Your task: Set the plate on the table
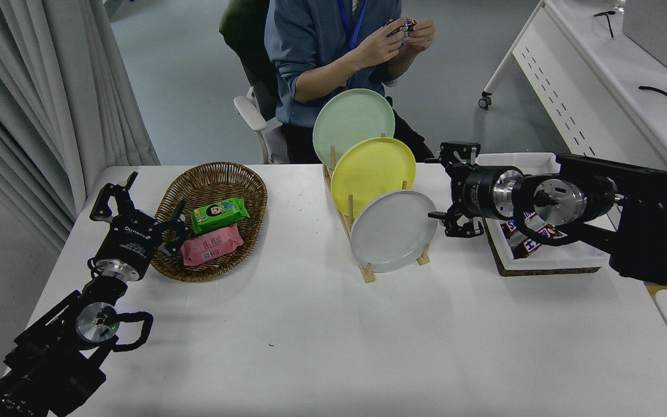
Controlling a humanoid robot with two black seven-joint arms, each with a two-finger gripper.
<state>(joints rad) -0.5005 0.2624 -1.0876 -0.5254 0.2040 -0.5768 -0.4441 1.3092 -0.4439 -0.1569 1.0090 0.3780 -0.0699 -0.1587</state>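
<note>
Three plates are stood on edge in a wooden rack (366, 272) on the table (322, 336); the grey plate (393, 231) is frontmost. The right gripper (448, 188) is held just beside its right rim, jaws spread, nothing gripped. The left gripper (136, 200) is parked open by a wicker basket (213, 176).

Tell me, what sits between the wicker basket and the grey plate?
Nothing: in the head view, only bare white table lies between the wicker basket and the grey plate, which stands in its wooden rack.
</note>
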